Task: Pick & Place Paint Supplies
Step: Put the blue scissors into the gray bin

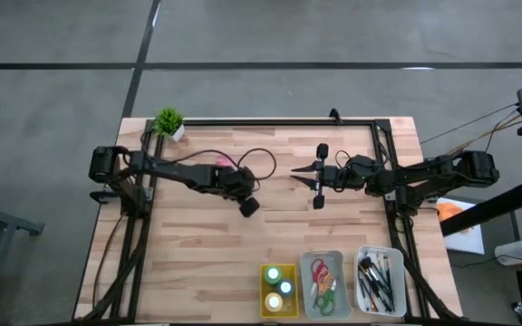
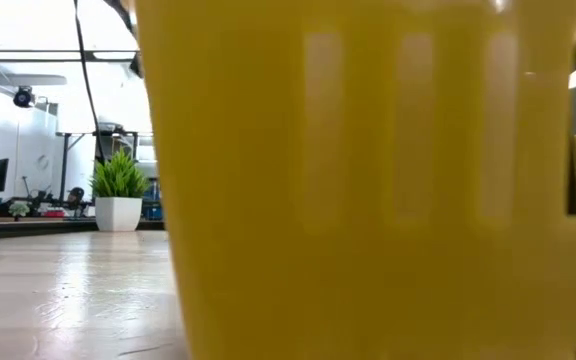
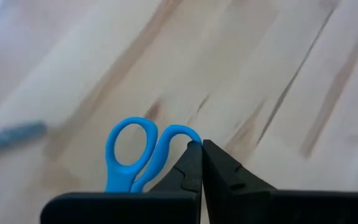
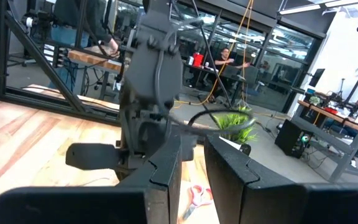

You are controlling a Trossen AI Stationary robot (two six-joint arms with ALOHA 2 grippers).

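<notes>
My left gripper (image 3: 201,144) (image 1: 248,206) is over the middle of the table and is shut on small blue-handled scissors (image 3: 132,155), whose blades are hidden behind the gripper body. My right gripper (image 4: 192,163) (image 1: 294,169) hovers right of centre, pointing toward the left arm, its fingers a narrow gap apart and holding nothing. Pink-handled scissors (image 4: 197,194) (image 1: 226,163) lie flat on the table under the left arm. Paint bottles (image 1: 279,289) stand in the yellow tray, scissors (image 1: 323,282) lie in the grey tray, and brushes (image 1: 376,281) lie in the white tray. My left gripper pinches one blue handle loop (image 3: 178,133) of the scissors between its two fingertips. The other loop (image 3: 129,146) sticks out free beside the fingers. The scissors are held low over the table, which lies blurred close beneath them.
The yellow tray (image 1: 265,305) (image 2: 368,180), grey tray (image 1: 337,256) and white tray (image 1: 399,288) sit in a row at the near right edge. A small potted plant (image 1: 169,121) (image 2: 118,195) stands at the far left corner. A blurred blue-grey stick (image 3: 11,138) lies on the wood.
</notes>
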